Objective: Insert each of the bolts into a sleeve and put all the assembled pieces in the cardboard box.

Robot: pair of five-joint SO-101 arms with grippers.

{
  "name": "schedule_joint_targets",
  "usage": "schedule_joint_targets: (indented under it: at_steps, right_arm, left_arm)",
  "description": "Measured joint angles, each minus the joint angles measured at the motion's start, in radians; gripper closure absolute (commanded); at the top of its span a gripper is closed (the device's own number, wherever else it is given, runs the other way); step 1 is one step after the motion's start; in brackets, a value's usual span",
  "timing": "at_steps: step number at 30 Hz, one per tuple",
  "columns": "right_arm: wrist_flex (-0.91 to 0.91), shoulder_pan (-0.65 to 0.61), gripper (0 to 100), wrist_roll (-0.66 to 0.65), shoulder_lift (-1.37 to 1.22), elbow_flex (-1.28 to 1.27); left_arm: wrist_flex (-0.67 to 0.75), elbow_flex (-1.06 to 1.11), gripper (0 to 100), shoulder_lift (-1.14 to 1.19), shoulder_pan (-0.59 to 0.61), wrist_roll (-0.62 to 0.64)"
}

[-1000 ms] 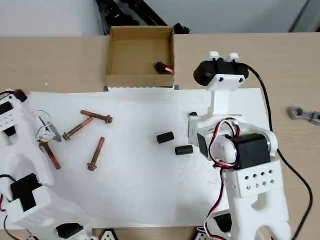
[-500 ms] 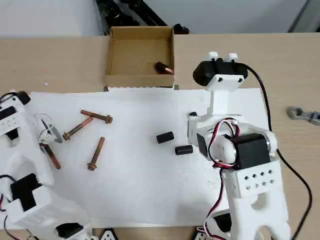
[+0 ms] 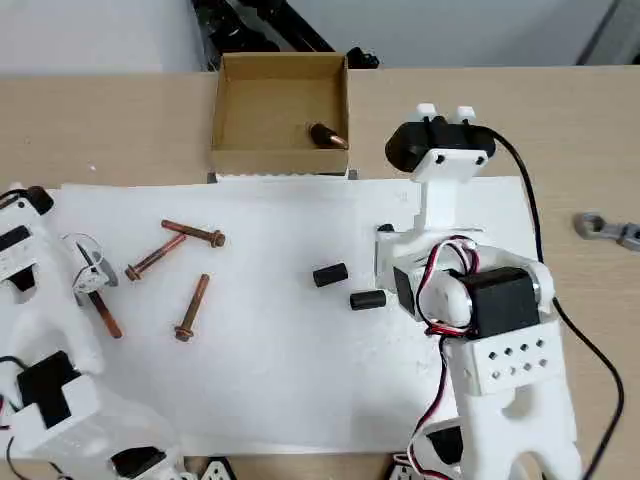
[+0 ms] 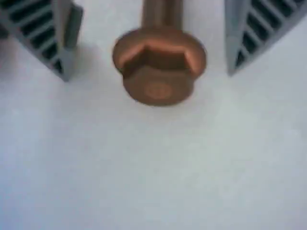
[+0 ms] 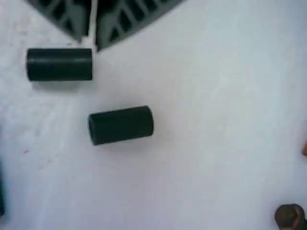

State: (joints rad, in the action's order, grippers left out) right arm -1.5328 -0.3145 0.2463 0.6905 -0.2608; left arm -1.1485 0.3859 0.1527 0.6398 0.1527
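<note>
a copper-coloured bolt [image 4: 159,67] is lying on the white paper sheet [image 3: 300,370] at its left edge, its hexagonal head sitting between the spread fingers [image 4: 48,33] of the left gripper [image 3: 90,278]. the pincer is standing released, with neither finger touching the bolt. three more bolts are resting on the sheet just to the right: one [image 3: 193,233] lying nearly level, a second [image 3: 155,257] slanting just below it, and a third [image 3: 192,307] angled steeply nearer the front edge, the first two touching each other.

near the middle of the sheet, two black sleeves are lying on their sides, close together but apart: one [image 3: 330,274] towards the centre and the other [image 3: 368,299] just beside the right arm. in the right wrist view, the right gripper [image 5: 92,40] is hanging clenched on nothing, its fingertips pressed together just beside the nearer sleeve [image 5: 59,63], while the farther sleeve [image 5: 121,124] is lying a little beyond.

past the sheet's far edge, the open cardboard box [image 3: 280,160] is sitting on the wooden table [image 3: 120,120], holding one assembled piece [image 3: 328,136] against its right wall. well off to the right, a small metal tool [image 3: 605,228] is lying on the bare table.
</note>
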Motion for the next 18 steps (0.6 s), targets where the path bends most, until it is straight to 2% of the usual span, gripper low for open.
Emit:
schedule_joint_targets:
  at_steps: [4, 8, 14, 18]
  right_arm:
    - [0.000, 0.003, 99.4, 0.000, 0.000, 0.000]
    - [0.000, 0.002, 99.4, 0.000, 0.000, 0.000]
    - [0.000, 0.000, 99.4, 0.000, 0.000, 0.000]
    - [0.000, 0.000, 99.4, 0.000, 0.000, 0.000]
  left_arm:
    - [0.026, 0.032, 81, -0.012, 0.000, 0.000]
    - [0.046, 0.055, 86, -0.015, -0.005, 0.002]
    - [0.075, 0.072, 99, -0.018, -0.012, 0.002]
    - [0.066, 0.072, 99, -0.020, -0.023, 0.000]
